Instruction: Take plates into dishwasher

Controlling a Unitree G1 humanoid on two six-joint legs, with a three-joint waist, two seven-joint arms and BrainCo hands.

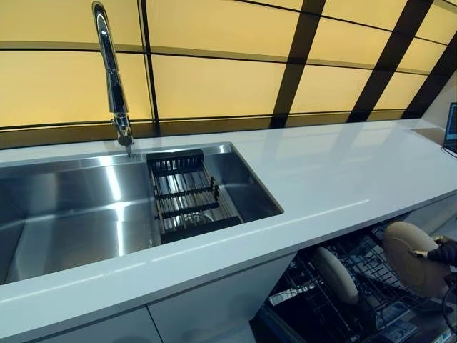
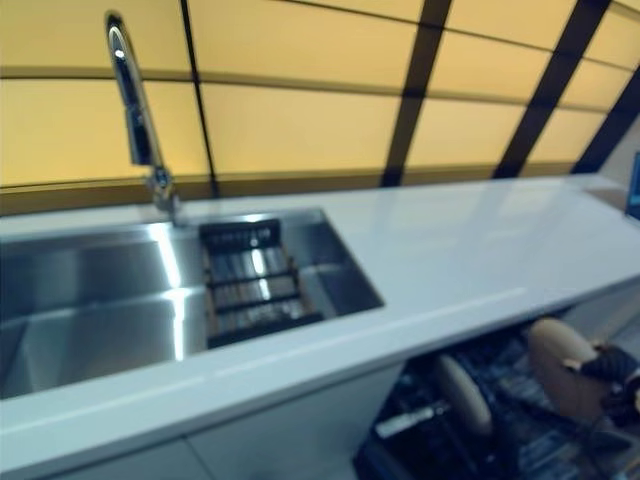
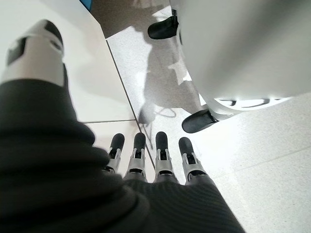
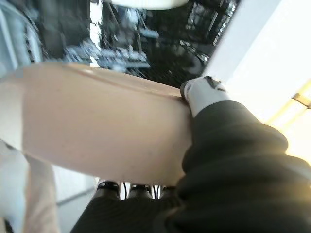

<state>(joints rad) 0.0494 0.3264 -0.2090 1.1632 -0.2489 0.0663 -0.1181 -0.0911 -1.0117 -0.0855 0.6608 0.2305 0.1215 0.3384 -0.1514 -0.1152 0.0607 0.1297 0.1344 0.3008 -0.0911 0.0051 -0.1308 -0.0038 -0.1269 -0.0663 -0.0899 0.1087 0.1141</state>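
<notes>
My right hand (image 1: 444, 253) holds a beige plate (image 1: 413, 257) on edge above the open dishwasher's lower rack (image 1: 371, 300). In the right wrist view the thumb (image 4: 204, 93) lies over the plate's (image 4: 97, 126) rim and the fingers curl under it. A second beige plate (image 1: 335, 275) stands upright in the rack, to the left of the held one. My left hand (image 3: 146, 160) appears only in its wrist view, hanging over the floor with its fingers straight and nothing in it.
A white counter (image 1: 343, 171) runs above the dishwasher. On its left is a steel sink (image 1: 78, 214) with a dark drying rack (image 1: 187, 200) inside and a tall tap (image 1: 111, 78). White cabinet fronts (image 1: 214, 307) stand left of the dishwasher.
</notes>
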